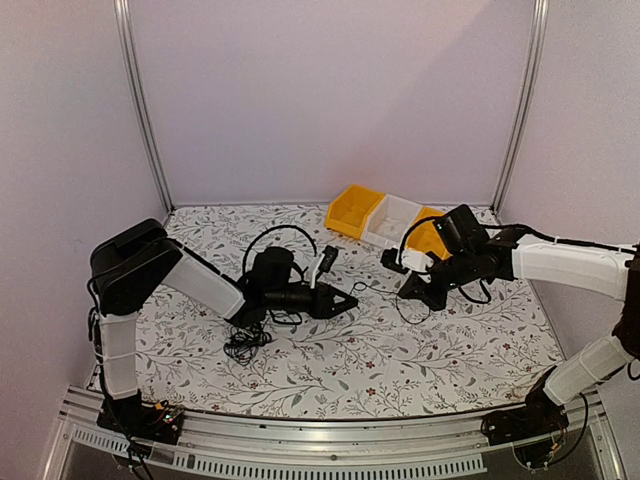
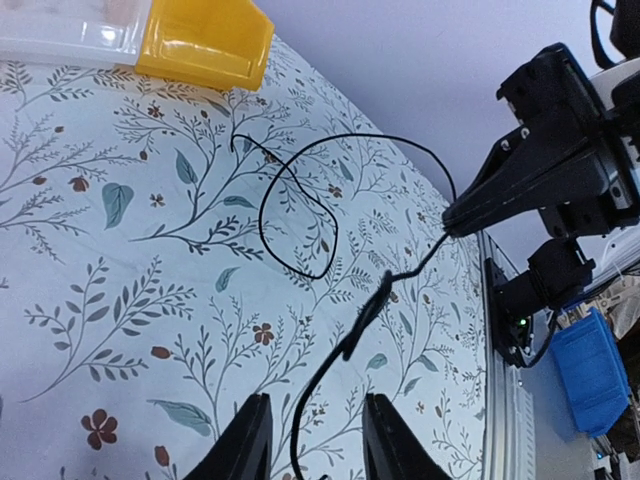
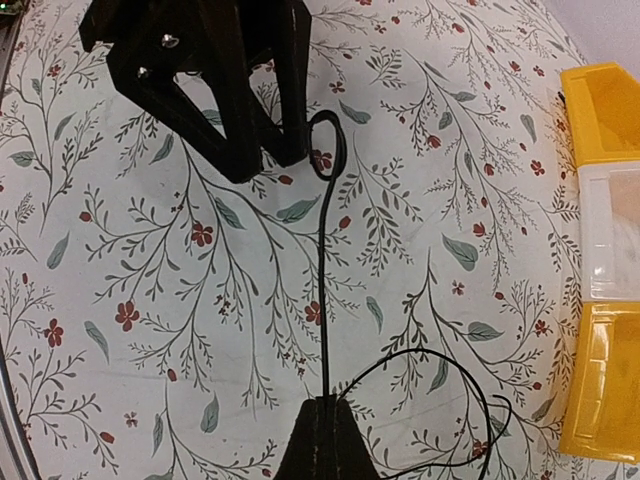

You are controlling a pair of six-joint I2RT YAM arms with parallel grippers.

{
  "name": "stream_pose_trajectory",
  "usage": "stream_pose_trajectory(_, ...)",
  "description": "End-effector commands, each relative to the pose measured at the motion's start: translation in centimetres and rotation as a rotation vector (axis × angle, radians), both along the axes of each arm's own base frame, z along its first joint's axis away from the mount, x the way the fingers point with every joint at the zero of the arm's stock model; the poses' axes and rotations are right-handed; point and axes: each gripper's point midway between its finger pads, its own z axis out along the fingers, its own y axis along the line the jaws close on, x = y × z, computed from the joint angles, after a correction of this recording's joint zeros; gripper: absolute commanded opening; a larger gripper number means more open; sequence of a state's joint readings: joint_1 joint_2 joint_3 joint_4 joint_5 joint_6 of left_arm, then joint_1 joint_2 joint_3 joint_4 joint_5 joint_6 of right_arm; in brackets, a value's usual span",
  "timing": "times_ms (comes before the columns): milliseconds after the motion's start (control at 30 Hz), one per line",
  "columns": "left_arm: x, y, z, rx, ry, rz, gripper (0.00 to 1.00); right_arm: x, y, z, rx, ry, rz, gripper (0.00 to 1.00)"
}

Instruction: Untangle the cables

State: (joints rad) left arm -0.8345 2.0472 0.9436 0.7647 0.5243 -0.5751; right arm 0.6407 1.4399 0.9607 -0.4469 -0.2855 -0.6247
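A thin black cable (image 1: 375, 291) runs slack above the table between my two grippers. My right gripper (image 3: 330, 440) is shut on one end of it, and a loose loop (image 3: 440, 353) of the same wire trails beside its tip. The cable (image 2: 375, 305) runs on between the fingers (image 2: 245, 440) of my left gripper (image 2: 315, 440), whose jaws stand apart with a gap on each side of the wire. In the top view the left gripper (image 1: 345, 300) faces the right gripper (image 1: 408, 293) at mid-table. A scribbly clump of more cables (image 1: 245, 345) lies under the left forearm.
Two yellow bins (image 1: 352, 212) (image 1: 428, 235) and a white bin (image 1: 392, 220) between them stand at the back of the flowered table cover (image 1: 400, 360). A metal rail (image 1: 330, 430) runs along the near edge.
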Motion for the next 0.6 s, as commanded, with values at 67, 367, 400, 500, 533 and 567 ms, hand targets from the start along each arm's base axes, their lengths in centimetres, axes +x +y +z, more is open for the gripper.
stream_pose_trajectory(67, 0.0, -0.2, 1.0, -0.053, -0.048, -0.003, 0.18, -0.3, 0.0, 0.7, 0.019, -0.022, -0.002, 0.0)
stream_pose_trajectory(367, -1.3, 0.1, 2.8, -0.142, -0.077, -0.048, 0.0, -0.3, 0.1, 0.7, 0.024, -0.017, -0.002, 0.0)
stream_pose_trajectory(400, -1.4, 0.2, 3.0, -0.148, -0.08, -0.049, 0.0, -0.5, 0.2, 0.7, 0.027, -0.006, 0.004, 0.02)
stream_pose_trajectory(500, -2.3, 0.3, 4.2, -0.164, -0.118, -0.07, 0.0, -1.3, 1.1, 1.1, 0.066, 0.058, 0.033, 0.31)
stream_pose_trajectory(533, -2.6, 0.3, 4.5, -0.166, -0.133, -0.082, 0.0, -1.6, 1.5, 1.4, 0.089, 0.081, 0.049, 0.38)
stream_pose_trajectory(567, -3.0, 0.3, 4.8, -0.163, -0.147, -0.093, 0.0, -1.7, 2.0, 1.9, 0.115, 0.096, 0.061, 0.43)
